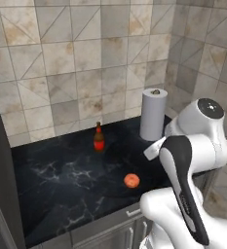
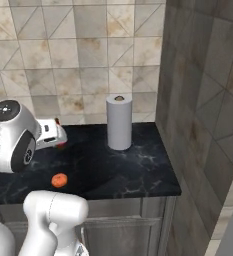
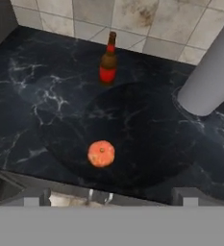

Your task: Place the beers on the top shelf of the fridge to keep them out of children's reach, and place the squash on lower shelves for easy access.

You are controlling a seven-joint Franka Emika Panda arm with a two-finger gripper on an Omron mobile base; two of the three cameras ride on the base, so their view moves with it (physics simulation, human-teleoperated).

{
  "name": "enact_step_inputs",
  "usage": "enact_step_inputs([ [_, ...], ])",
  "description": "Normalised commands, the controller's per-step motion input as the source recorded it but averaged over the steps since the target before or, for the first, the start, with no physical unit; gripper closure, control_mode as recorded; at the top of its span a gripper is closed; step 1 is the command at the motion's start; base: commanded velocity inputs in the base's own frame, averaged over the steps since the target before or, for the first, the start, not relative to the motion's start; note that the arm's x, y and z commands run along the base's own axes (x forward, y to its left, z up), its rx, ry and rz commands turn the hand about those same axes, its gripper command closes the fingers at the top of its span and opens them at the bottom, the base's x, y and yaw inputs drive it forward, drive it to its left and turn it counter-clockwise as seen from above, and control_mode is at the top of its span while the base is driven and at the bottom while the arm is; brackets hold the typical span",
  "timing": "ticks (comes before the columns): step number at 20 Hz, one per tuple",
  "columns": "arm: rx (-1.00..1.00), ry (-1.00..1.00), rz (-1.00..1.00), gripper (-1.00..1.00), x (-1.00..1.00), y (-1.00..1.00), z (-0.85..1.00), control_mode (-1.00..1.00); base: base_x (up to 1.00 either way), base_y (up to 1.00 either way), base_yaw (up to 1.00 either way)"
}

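From my seat I see the black marble surface [image 1: 61, 180] running under a tiled wall, with the dark brown beer [image 1: 99, 138] standing upright toward the back, its red label facing out and its narrow neck pointing up. The squash [image 1: 131, 181] lies nearer the front edge, well apart from the bottle and resting on the bare stone. A tall grey paper towel roll [image 1: 153, 114] stands upright at the back right, close to the corner where the side wall meets the tiles. In the hand view the bottle [image 3: 108, 61] sits up near the wall, the squash [image 3: 101, 153] lies below it toward the cabinet edge, and the roll [image 3: 210, 77] leans into frame from the right. The hand [image 3: 108, 197] hangs above the front of the surface with its two fingertips [image 3: 32, 197] set far apart at the bottom of that view, spread wide and closed on nothing. From the right base view the squash [image 2: 59, 180] shows just past the arm's elbow, and a small red spot beside the arm's wrist may be the bottle, though I cannot be sure because the arm covers most of it. The roll [image 2: 119, 123] stands clear in the middle of that view, and grey cabinet fronts [image 2: 123, 232] run beneath the surface.
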Motion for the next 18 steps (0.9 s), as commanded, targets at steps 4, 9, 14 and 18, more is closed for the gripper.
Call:
enact_step_inputs([
  [4, 0.00, 0.00, 0.08, -1.00, 0.49, 0.49, -0.12, -1.00, 0.00, 0.00, 0.00],
  [9, 0.06, 0.00, 0.02, -1.00, 0.45, 0.31, -0.14, -1.00, 0.00, 0.00, 0.00],
  [14, 0.20, -0.03, 0.00, -1.00, 0.45, 0.05, -0.10, -1.00, 0.00, 0.00, 0.00],
  [18, 0.23, 0.00, 0.01, -1.00, 0.41, 0.00, -0.02, -1.00, 0.00, 0.00, 0.00],
])
